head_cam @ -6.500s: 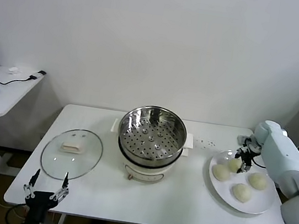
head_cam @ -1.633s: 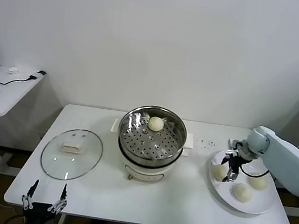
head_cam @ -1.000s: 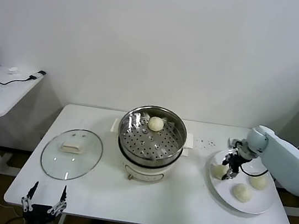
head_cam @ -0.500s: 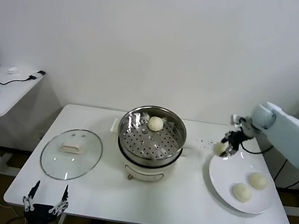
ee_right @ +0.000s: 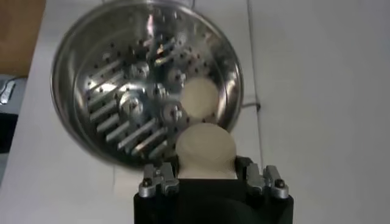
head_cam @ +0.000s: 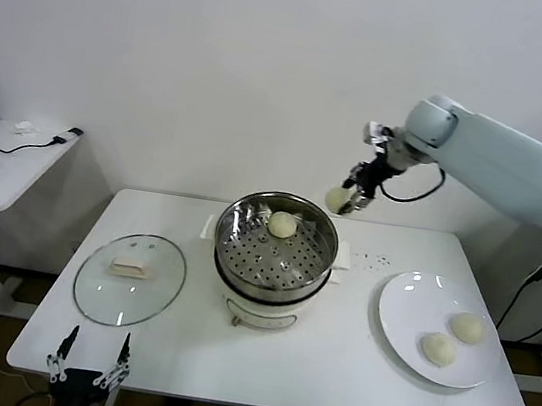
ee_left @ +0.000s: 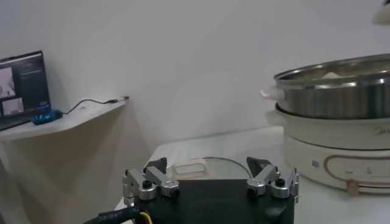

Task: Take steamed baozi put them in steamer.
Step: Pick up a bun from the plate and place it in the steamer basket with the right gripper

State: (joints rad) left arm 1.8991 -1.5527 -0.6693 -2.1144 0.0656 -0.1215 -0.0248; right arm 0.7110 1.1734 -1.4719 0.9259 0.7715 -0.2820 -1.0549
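My right gripper is shut on a cream-white baozi and holds it in the air above the far right rim of the steamer. In the right wrist view the held baozi sits between the fingers, over the rim of the shiny perforated steamer basket. One baozi lies in the basket at its far side; it also shows in the right wrist view. Two more baozi lie on the white plate at the right. My left gripper is open, parked low at the table's front left edge.
A round glass lid with a white handle lies flat on the table to the left of the steamer; it shows past the left gripper in the left wrist view. A side table with a blue mouse stands at far left.
My right gripper closed on a baozi on the plate, lifted it and carried it up and left to above the steamer's far right rim. The left arm stays parked.
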